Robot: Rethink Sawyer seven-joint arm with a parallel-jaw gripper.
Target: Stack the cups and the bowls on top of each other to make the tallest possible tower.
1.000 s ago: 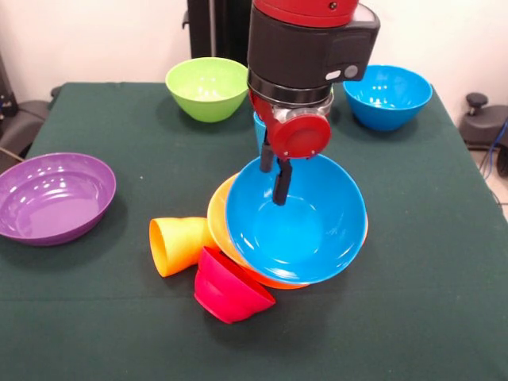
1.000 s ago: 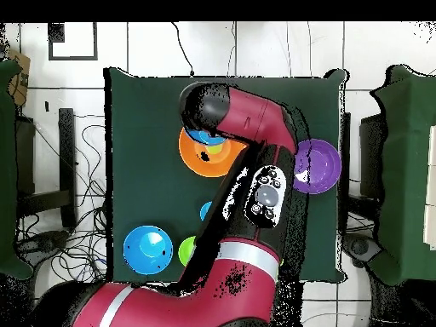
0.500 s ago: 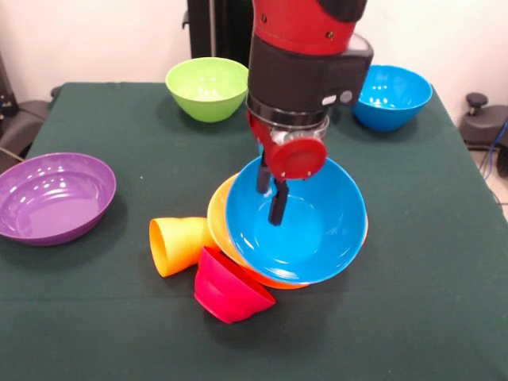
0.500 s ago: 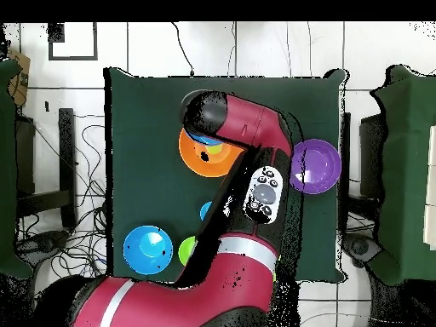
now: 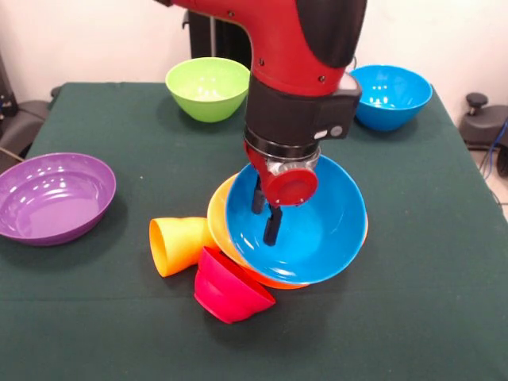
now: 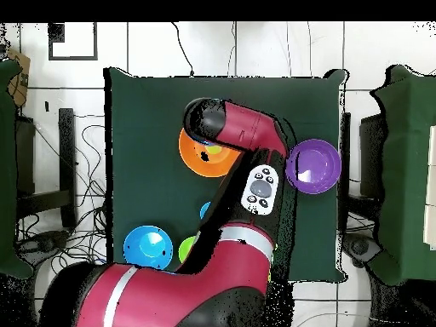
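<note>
My gripper (image 5: pixel 263 227) hangs open inside a large blue bowl (image 5: pixel 313 238), its dark fingers low over the bowl's inner left wall with nothing between them. That bowl sits tilted in a yellow-orange bowl (image 5: pixel 217 216), which the overhead view shows as an orange bowl (image 6: pixel 196 159) half under the arm. An orange cup (image 5: pixel 176 245) lies on its side against the pile's left. A small red bowl (image 5: pixel 230 288) lies tipped in front of it. A small blue cup (image 6: pixel 205 209) peeks out beside the arm in the overhead view. No upright tower stands.
A purple bowl (image 5: pixel 51 197) sits at the table's left edge. A lime green bowl (image 5: pixel 208 87) and a second blue bowl (image 5: pixel 389 95) stand at the far side. The arm (image 6: pixel 255 192) covers much of the green cloth (image 5: pixel 119 127) from above.
The gripper has come down and slightly left, deeper into the tilted blue bowl. The bowls and the cup have not moved.
</note>
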